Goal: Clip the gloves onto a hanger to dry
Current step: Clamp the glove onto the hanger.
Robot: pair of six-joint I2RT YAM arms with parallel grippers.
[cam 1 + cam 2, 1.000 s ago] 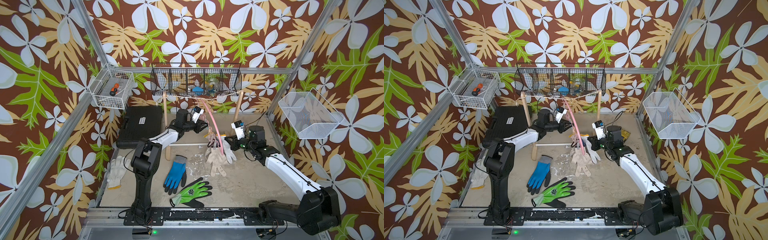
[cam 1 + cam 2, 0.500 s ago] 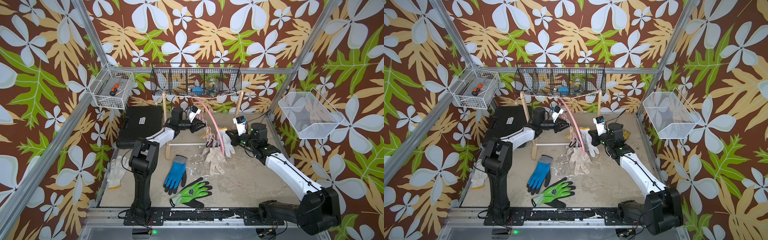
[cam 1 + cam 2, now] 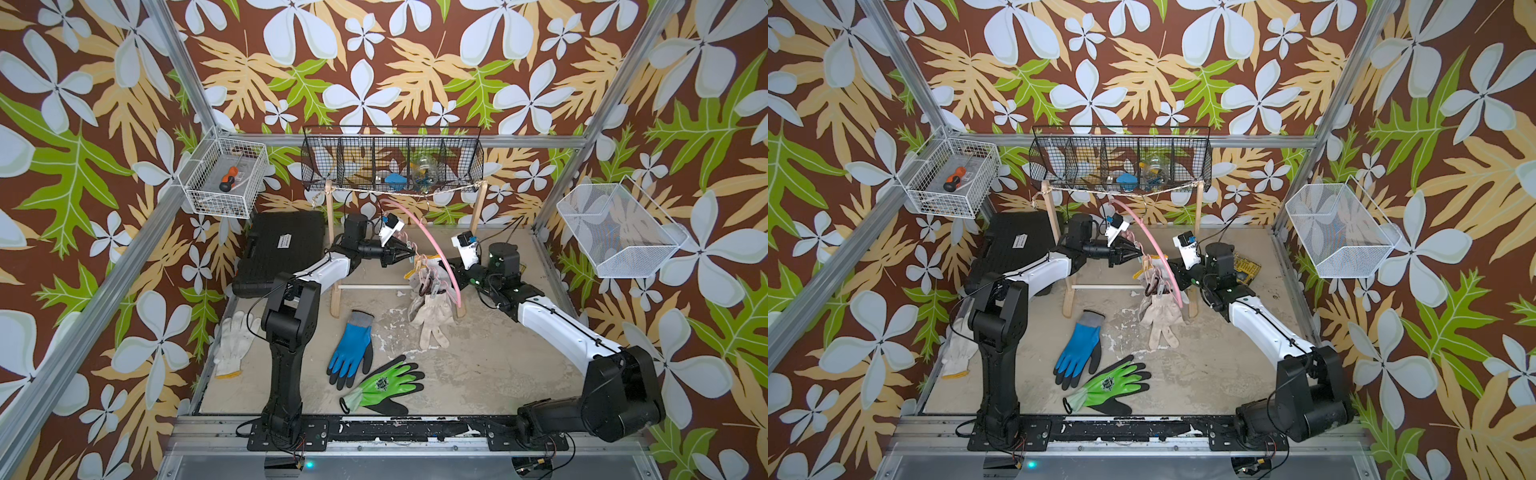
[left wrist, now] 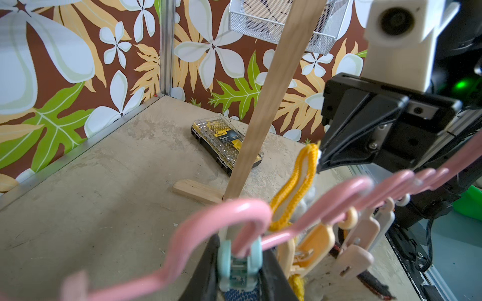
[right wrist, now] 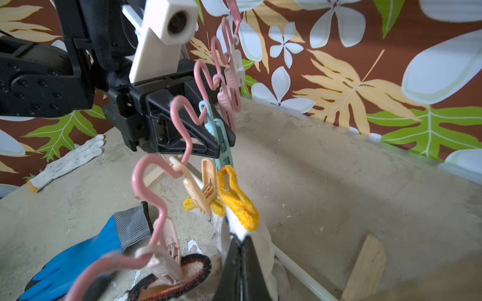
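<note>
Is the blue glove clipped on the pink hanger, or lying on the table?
Lying on the table. The blue glove lies flat there, fingers spread, apart from the pink hanger, and no clip touches it.

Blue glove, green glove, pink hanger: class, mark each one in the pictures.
blue glove (image 3: 351, 347), a top view, on its blue hand part.
green glove (image 3: 380, 384), a top view, on its green middle.
pink hanger (image 4: 245, 204), left wrist view, on a hump of its wavy bar.

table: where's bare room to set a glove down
Widest bare patch: front right, between the green glove, the clipped beige gloves and the right arm. Crowded at back centre around the pink hanger and wooden rack. The blue glove crowds front centre.
</note>
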